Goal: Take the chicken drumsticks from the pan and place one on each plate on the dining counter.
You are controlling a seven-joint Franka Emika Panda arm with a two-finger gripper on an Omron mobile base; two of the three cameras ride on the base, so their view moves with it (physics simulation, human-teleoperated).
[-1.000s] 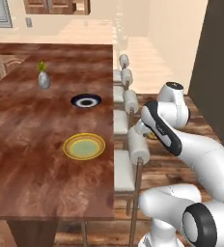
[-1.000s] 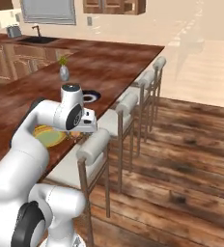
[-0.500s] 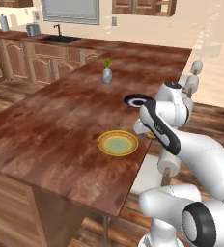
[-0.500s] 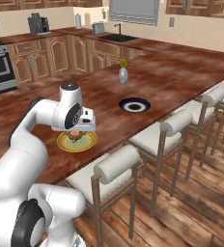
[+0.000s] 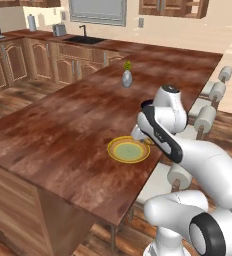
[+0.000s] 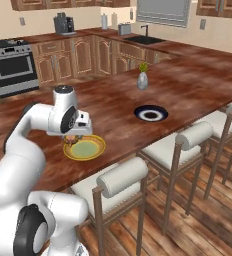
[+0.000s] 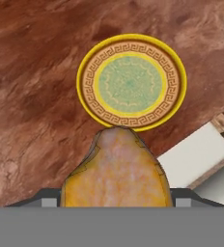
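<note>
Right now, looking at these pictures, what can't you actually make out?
- Pincer: hand view, the pale drumstick covers its tips.
- The drumstick: both base views, too small and tucked under the white arm above the yellow plate.
- Blue plate: left base view, the arm blocks it.
- Vase: its sprig is too small to identify.

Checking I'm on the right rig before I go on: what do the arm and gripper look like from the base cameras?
The arm is glossy white, built of rounded, bulbous segments with dark grey to black joint rings and a black band along the forearm. A round black cap tops the wrist. The gripper is a pale grey block below the wrist; its fingers are too small to make out. No cables show.
</note>
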